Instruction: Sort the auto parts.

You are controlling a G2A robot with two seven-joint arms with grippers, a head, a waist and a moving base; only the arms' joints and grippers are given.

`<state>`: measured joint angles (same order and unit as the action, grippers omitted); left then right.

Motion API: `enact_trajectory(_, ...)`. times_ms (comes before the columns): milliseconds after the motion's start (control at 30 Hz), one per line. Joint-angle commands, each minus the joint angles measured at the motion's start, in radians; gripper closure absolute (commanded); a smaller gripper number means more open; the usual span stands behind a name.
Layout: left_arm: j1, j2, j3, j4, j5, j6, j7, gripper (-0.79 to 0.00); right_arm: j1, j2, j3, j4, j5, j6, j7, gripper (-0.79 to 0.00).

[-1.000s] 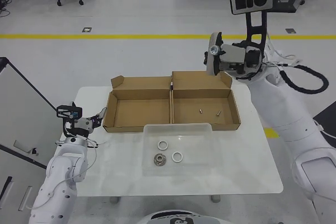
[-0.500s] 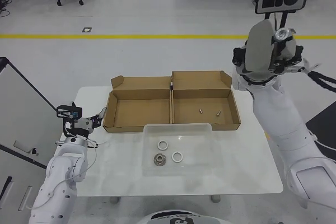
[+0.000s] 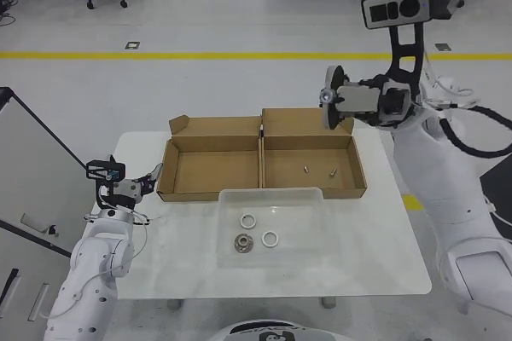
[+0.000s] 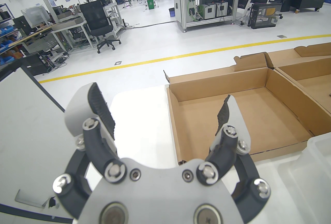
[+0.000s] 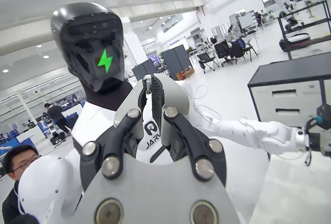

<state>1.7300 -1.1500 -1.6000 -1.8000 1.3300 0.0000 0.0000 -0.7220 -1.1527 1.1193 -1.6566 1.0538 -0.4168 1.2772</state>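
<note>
Evidently the right gripper (image 5: 149, 90) is pinched tight on a small screw (image 5: 147, 84) at its very fingertips, held high in the upper right of the top view, near the far rim of the right cardboard box (image 3: 286, 176). Two similar screws (image 3: 305, 168) lie on that box's floor, so the drop probably belongs there: turn the tips downward, come low over the bare floor, then part the fingers. The left gripper (image 4: 160, 94) hangs wide open at mid-left, beside the empty left box (image 3: 213, 170).
</note>
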Motion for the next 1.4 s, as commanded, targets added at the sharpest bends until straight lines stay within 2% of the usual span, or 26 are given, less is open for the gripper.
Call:
enact_trajectory(0, 0.0, 0.0, 0.0, 0.0, 0.0, 0.0, 0.0, -0.785, -0.005, 0.0, 0.006, -0.004, -0.019, 0.01, -0.001, 0.0)
enact_trajectory(133, 0.0, 0.0, 0.0, 0.0, 0.0, 0.0, 0.0, -0.785, -0.022, -0.002, 0.02, -0.011, 0.003, 0.004, 0.005, 0.0)
enact_trajectory(500, 0.0, 0.0, 0.0, 0.0, 0.0, 0.0, 0.0, -0.785, -0.083, -0.036, 0.035, -0.032, 0.304, -0.104, 0.015, 0.0)
enact_trajectory(633, 0.0, 0.0, 0.0, 0.0, 0.0, 0.0, 0.0, -0.785, -0.086, -0.046, 0.043, -0.026, 0.329, -0.103, 0.023, 0.0)
enact_trajectory(1100, 0.0, 0.0, 0.0, 0.0, 0.0, 0.0, 0.0, -0.785, -0.019, -0.029, 0.079, -0.016, -0.159, 0.072, 0.01, 0.0)
enact_trajectory(1267, 0.0, 0.0, 0.0, 0.0, 0.0, 0.0, 0.0, -0.785, -0.031, -0.028, 0.086, -0.03, -0.172, 0.085, -0.001, 0.0)
enact_trajectory(1367, 0.0, 0.0, 0.0, 0.0, 0.0, 0.0, 0.0, -0.785, -0.049, -0.031, 0.094, -0.036, -0.112, 0.072, -0.006, 0.0)
